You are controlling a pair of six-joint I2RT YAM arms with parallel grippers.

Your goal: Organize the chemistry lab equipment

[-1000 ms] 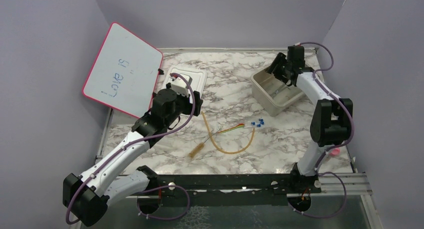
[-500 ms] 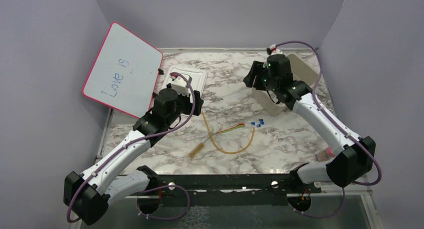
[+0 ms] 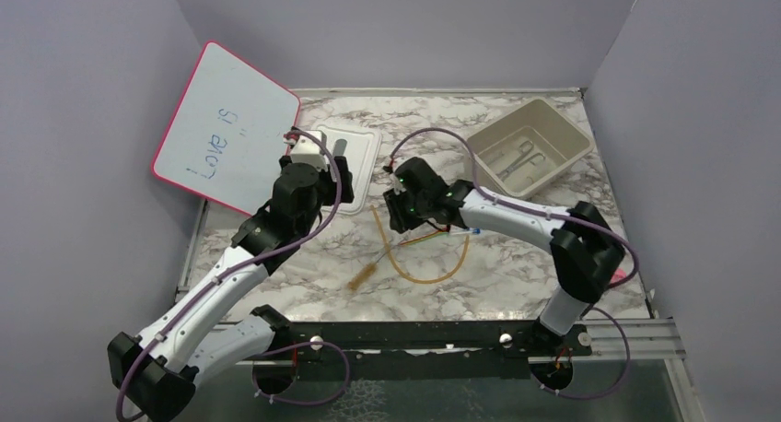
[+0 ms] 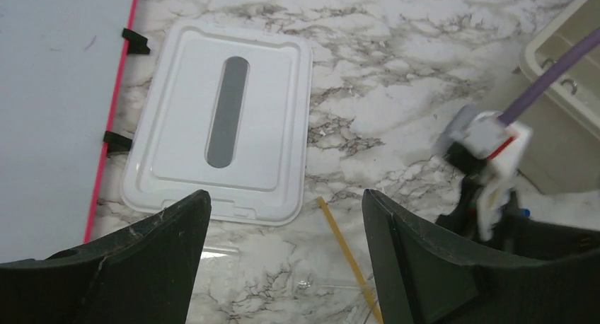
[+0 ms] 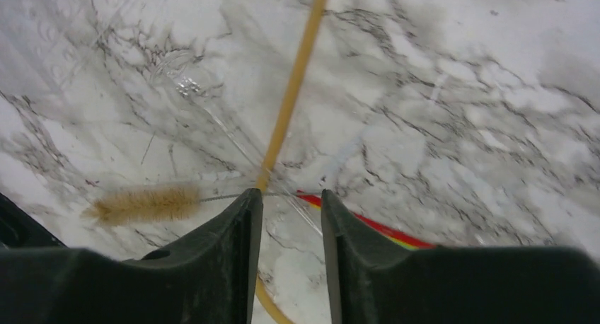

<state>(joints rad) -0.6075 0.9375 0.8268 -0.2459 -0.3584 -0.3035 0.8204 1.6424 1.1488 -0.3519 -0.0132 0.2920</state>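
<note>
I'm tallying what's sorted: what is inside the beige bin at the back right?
The beige bin holds a silver metal scissor-like tool lying on its floor; nothing else shows inside. Its near wall hides a strip of floor, so small pieces there cannot be ruled out.

**Top view.** Illumination is even and diffuse, coming from overhead, and exposure is adequate. The white marble-patterned counter (image 3: pixel 497 275) carries only faint, soft-edged shadows beneath the arms. The pink-framed whiteboard (image 3: pixel 221 136) is bright without glare and its writing is legible. The lower edge of the frame is markedly darker. Focus is sharp throughout.

**Left wrist view.** The white plastic lid (image 4: pixel 276 90) and the marble around it are crisp and well lit. The white cable connector (image 4: pixel 488 136) at centre right is smeared by blur. The left gripper's fingers (image 4: pixel 141 267) along the bottom are underexposed, nearly black.

**Right wrist view.** The picture is bright and washed out toward the top, with soft marble veining that blurs at upper right. The tan-bristled wire brush (image 5: pixel 141 204) and amber rubber tube (image 5: pixel 290 97) are moderately sharp. The right gripper's fingers (image 5: pixel 212 267) read dark.
</note>
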